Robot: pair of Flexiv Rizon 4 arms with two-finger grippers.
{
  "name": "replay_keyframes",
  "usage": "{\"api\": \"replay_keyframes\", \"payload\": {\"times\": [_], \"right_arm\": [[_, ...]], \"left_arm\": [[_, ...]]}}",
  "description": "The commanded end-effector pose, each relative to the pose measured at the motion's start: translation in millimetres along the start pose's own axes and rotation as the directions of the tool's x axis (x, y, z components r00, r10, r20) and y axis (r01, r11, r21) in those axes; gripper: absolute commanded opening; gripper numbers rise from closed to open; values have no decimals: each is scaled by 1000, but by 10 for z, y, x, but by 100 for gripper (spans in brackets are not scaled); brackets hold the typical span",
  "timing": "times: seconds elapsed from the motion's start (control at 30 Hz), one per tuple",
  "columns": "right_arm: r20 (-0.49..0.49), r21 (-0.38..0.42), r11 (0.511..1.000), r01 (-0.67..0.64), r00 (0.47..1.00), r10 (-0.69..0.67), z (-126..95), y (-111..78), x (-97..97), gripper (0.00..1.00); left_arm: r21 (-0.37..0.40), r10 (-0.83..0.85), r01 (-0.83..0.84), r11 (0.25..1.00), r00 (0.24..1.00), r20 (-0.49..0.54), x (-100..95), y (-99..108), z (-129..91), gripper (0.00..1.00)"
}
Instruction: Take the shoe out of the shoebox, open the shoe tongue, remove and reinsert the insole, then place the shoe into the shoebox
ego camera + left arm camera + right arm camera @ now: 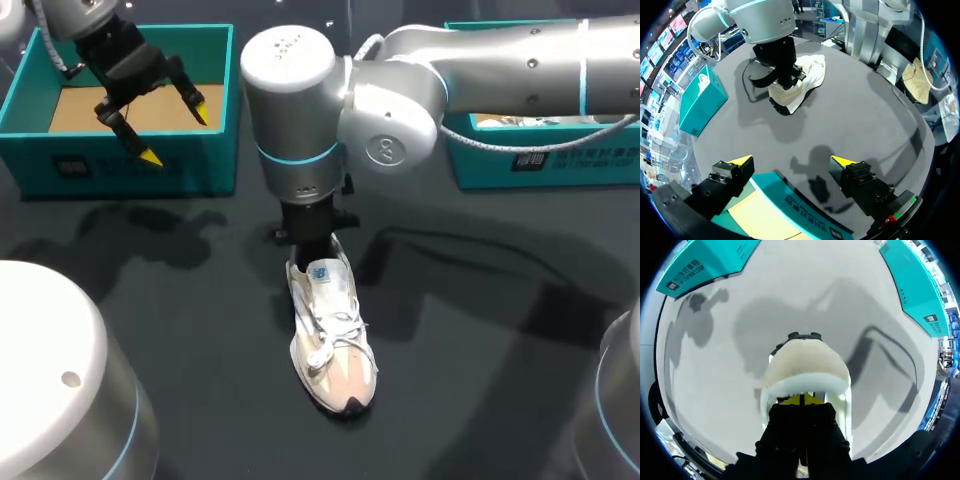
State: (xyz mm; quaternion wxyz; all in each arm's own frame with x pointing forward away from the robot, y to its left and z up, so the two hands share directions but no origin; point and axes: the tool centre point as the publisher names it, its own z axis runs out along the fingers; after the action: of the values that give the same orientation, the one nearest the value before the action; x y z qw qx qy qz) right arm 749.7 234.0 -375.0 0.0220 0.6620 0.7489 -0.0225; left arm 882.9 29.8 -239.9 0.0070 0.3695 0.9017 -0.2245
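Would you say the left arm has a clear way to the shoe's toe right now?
Probably yes: the shoe lies on bare table, toe uncovered. The right claw occupies only the heel opening, and the left claw hangs open over the shoebox, nothing between.

Overhead lighting is even and moderately bright. The dark table (pixel 200 380) carries soft, overlapping shadows. The right arm (pixel 520 60) casts a broad one just beside the shoe (pixel 335 340). The left gripper (pixel 176 135) casts a fainter one on the table near the shoebox (pixel 120 170). Mild glare marks the right arm's white housing.
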Motion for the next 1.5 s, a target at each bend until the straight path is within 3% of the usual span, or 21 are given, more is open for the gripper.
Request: {"api": "replay_keyframes", "payload": {"times": [0.03, 0.4, 0.67, 1.0, 1.5], "right_arm": [[19, -22, 1000, 9, 1000, -9, -262, -44, -1, 0], [33, -40, 999, 26, 999, -25, -581, -97, -14, 3], [52, -33, 998, 44, 998, -43, -683, -104, -12, 16], [1, 2, 998, 60, 998, -60, -539, -112, -71, 36], [-59, 25, 998, 53, 997, -51, -315, -215, -97, 38]], "left_arm": [[-2, 0, 0, 1000, 1000, -2, -2, 0, -4, 100], [-2, 0, 0, 1000, 1000, -2, -2, 0, -4, 100], [-2, 0, 0, 1000, 1000, -2, -2, 0, -4, 100], [-2, 0, 0, 1000, 1000, -2, -2, 0, -4, 100], [-2, 0, 0, 1000, 1000, -2, -2, 0, -4, 100]]}}
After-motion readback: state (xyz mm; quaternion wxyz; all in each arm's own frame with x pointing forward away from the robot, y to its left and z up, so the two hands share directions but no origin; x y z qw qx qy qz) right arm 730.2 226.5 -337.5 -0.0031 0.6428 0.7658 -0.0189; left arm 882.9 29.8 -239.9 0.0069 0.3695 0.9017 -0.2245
